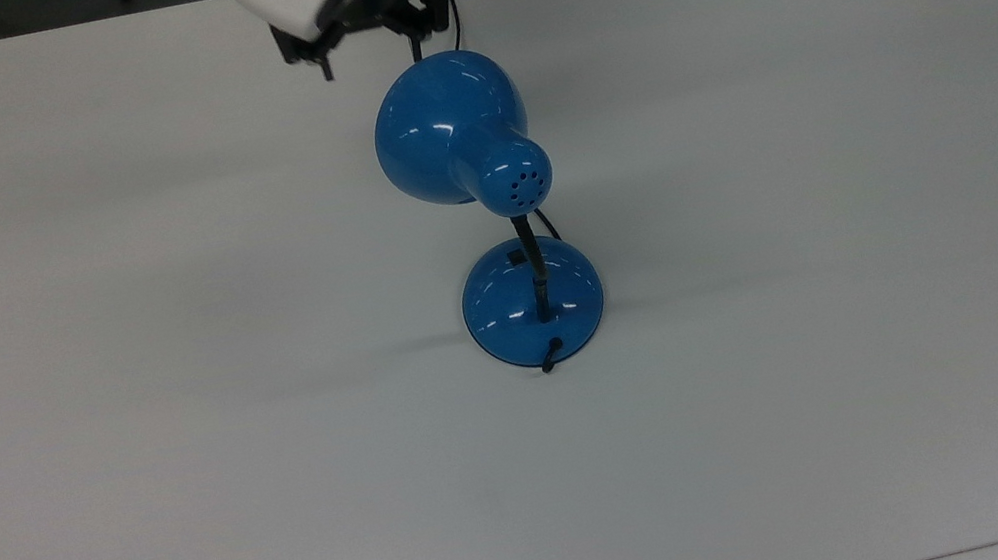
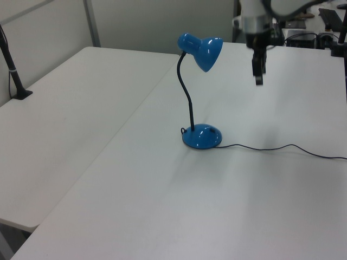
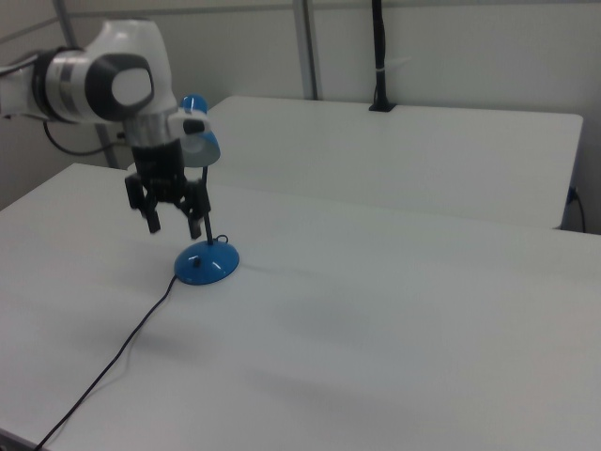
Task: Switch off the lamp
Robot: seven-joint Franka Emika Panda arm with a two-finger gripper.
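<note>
Gripper (image 3: 174, 224): hanging in the air with its two fingers spread apart and gripping nothing, pointing down toward the table; in the right view it is showing in front of the lamp's neck, above the base and apart from it; in the left view (image 2: 258, 76) it is floating to the left view's right of the shade, high over the tabletop.
Arm (image 3: 103, 70): white with grey joints, reaching in from the right view's left.
Lamp (image 1: 459, 130): glossy blue desk lamp standing upright on the table, its bell-shaped shade tilting toward the gripper's side.
Neck (image 2: 187, 92): black and flexible, curving up from the base to the shade.
Base (image 1: 531, 303): round blue dome sitting flat on the table, a small black switch (image 1: 516, 258) showing on its top.
Cord (image 2: 282, 147): black, trailing from the base across the table toward the left view's right.
Table (image 1: 179, 425): white, carrying the lamp near its middle.
</note>
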